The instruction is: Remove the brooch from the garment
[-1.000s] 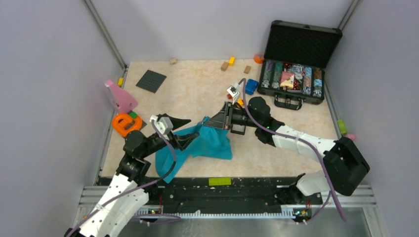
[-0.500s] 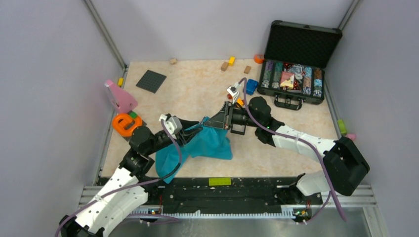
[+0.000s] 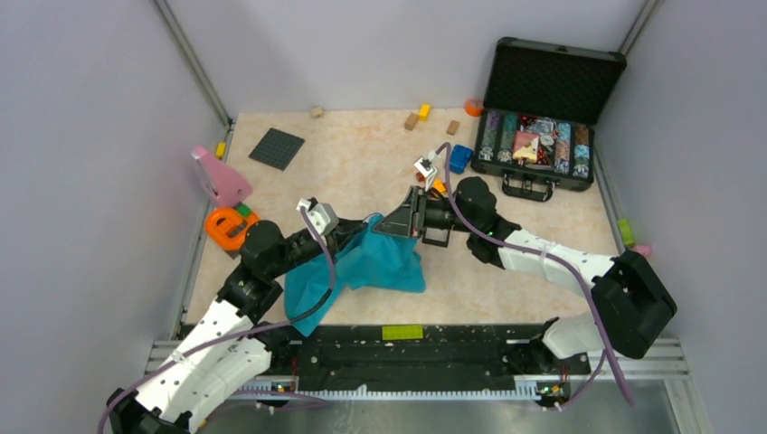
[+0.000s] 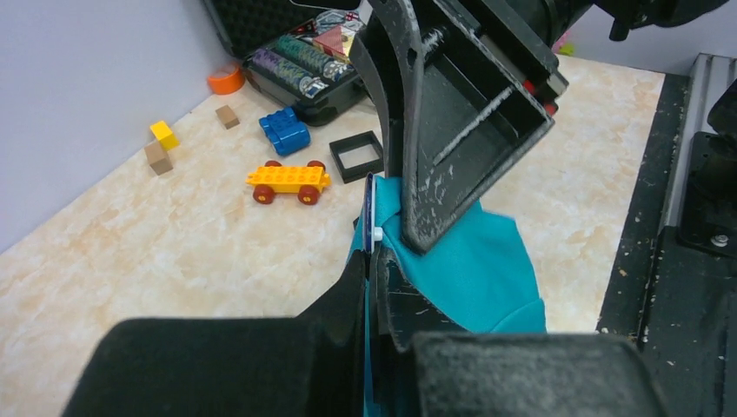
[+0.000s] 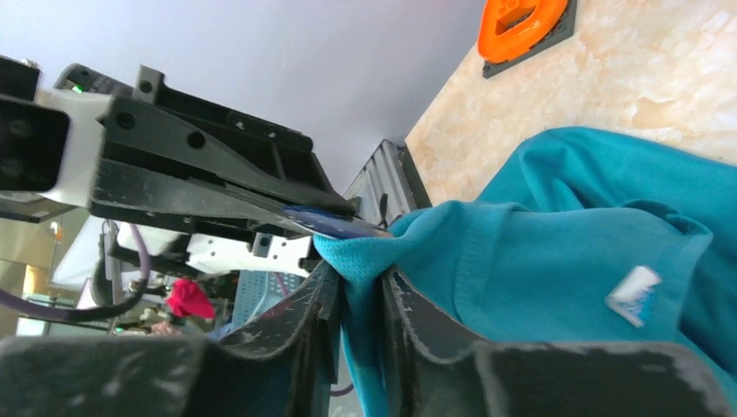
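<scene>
Brooch pinched in left hand; right hand opening around garment beside it.

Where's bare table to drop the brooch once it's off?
Widest bare patch: between the grey plate and the wooden block, behind the garment. It is crowded around the blue block, beside the case.

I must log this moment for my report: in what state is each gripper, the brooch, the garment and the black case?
left gripper: shut on the brooch.
right gripper: slightly open and opening, around a fold of the garment.
brooch: pinched edgewise, against the garment's raised fold.
garment: crumpled, one fold raised.
case: open, lid upright.
</scene>
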Available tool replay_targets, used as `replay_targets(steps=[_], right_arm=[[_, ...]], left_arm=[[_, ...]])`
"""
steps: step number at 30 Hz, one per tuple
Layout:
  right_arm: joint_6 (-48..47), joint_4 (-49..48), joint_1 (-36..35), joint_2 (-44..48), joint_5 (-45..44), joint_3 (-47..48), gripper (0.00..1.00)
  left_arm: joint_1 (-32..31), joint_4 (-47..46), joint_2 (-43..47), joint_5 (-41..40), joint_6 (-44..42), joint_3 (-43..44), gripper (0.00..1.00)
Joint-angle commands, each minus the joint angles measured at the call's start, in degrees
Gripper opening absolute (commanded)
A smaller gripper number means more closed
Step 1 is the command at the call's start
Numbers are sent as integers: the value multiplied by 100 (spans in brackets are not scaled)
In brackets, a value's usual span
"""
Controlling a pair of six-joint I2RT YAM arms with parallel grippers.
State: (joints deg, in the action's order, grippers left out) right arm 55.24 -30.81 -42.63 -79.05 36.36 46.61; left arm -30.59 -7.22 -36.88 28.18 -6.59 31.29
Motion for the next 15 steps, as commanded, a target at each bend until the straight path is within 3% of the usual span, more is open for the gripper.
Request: replay_targets(steps=[1, 4, 7, 10, 15], right_arm=[[-658, 121, -35, 70, 144, 67, 39], [-1496, 695, -35, 289, -136, 33, 62], [-2414, 1378, -27, 621, -583, 22, 74], [-2831, 1321, 19, 896, -557, -117, 76], [-2707, 526, 53, 1081, -128, -426, 76]], left_arm=[[-24, 615, -302, 8, 281, 773, 0], [-19, 1305, -597, 203, 540, 1186, 0], [-16, 1905, -803, 282, 851, 1527, 0], [-17, 2216, -946, 439, 1064, 1749, 0], [-17, 2668, -1225, 958, 1220, 2086, 0]])
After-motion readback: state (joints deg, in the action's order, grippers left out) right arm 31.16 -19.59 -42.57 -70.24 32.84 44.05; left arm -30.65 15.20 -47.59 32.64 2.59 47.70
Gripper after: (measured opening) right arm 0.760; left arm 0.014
